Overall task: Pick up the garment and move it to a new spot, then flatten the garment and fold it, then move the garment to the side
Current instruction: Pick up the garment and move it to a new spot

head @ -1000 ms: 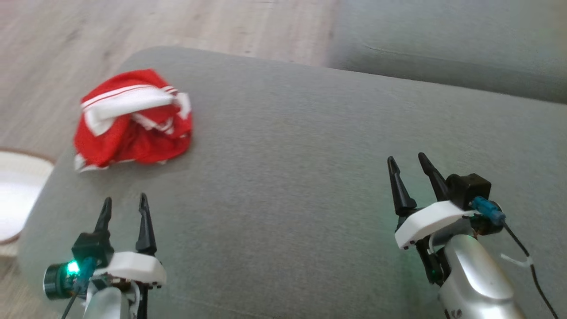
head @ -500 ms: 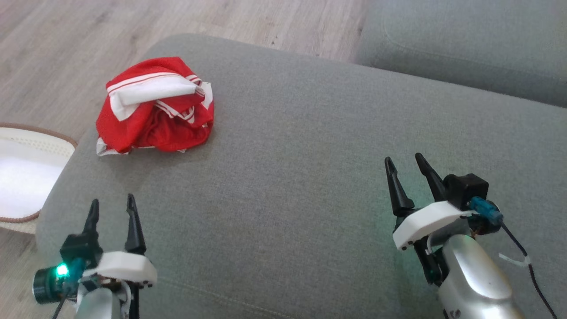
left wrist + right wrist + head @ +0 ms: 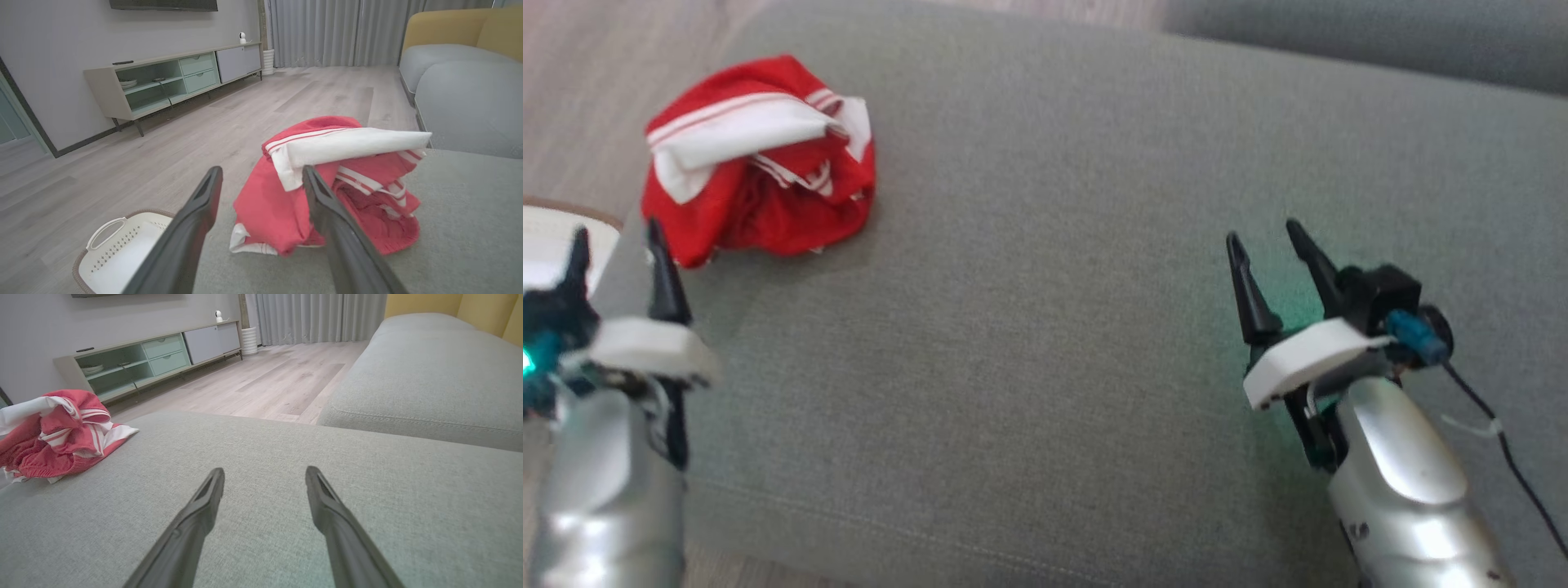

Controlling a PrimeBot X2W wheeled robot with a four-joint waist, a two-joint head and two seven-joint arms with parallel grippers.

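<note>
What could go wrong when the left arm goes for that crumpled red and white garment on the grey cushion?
1. The crumpled red and white garment lies near the corner of the grey fabric cushion, with the white perforated basket below; a nudge from the open left tool might push it off.
2. It is bunched in layers, so the tool may pinch only the white top fold and drag the rest.

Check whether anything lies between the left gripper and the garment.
Nothing visible does. The left gripper is open and points at the garment, crumpled close ahead near a corner of the cushion; just bare cushion shows between them. The basket sits on the floor off to the side, out of the path.
</note>
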